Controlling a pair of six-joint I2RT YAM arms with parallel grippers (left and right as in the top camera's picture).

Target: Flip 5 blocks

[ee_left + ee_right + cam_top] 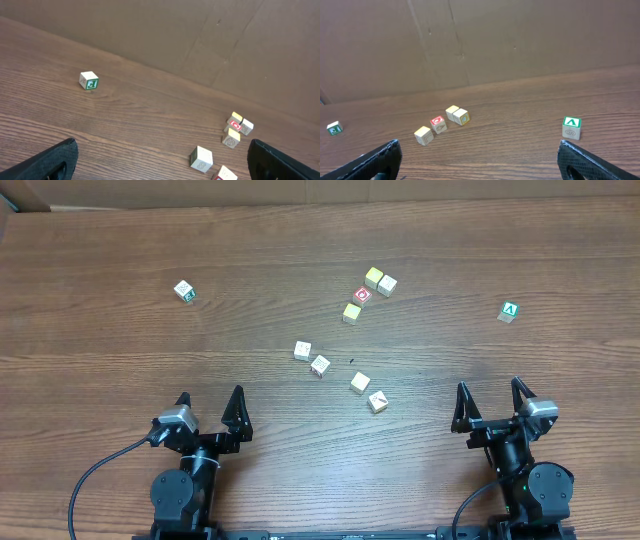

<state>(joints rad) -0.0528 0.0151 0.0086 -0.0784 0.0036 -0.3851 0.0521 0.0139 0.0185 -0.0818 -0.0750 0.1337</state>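
Several pale wooden blocks lie mid-table. One pair, block and block, touch at the back, with another block just in front. Nearer me a loose row runs from block and block to block and block. My left gripper stands open at the front left, well clear of them. The right gripper is open at the front right. The left wrist view shows a block ahead between wide fingers. In the right wrist view the back blocks lie far ahead.
A cube with a red ringed face sits among the back blocks. One green-marked cube lies far left, another green-marked cube far right, ahead of the right gripper. A brown cardboard wall backs the table.
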